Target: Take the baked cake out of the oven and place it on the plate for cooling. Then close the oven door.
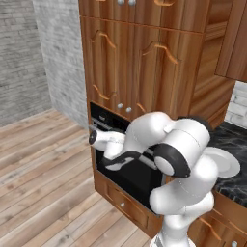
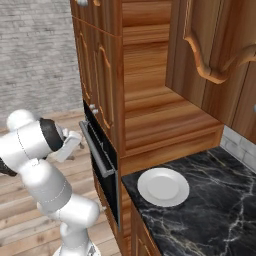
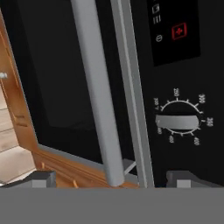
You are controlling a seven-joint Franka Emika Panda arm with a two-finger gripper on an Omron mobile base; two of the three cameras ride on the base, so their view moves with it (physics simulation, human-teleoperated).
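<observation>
Both fingertips (image 3: 43, 179) stand far apart in the hand view, one on each side of the silver bar handle (image 3: 97, 94), and nothing is between them. The gripper (image 3: 111, 179) is wide open and holds nothing; the bar is still ahead of the two tips. The hand camera is rolled, so the handle runs from top to bottom of that view. Beside it is the dark glass of the oven door (image 3: 57, 87), and on the other side is the control panel (image 3: 179, 65) with a grey dial (image 3: 178, 122) and a small red mark.

From the left base view, the white arm (image 1: 173, 159) reaches across the front of the black oven (image 1: 130, 173), and the hand is at the handle near the top edge of the door. The oven sits in the wooden cabinets (image 1: 140, 62), with a drawer below it. In the right base view the door appears closed, flat with the cabinet front, and the handle stands out from it.

On the dark marble counter (image 2: 210, 210), just to the side of the oven, lies the white plate (image 2: 163, 186), and it carries nothing. The baked cake is hidden from me.
</observation>
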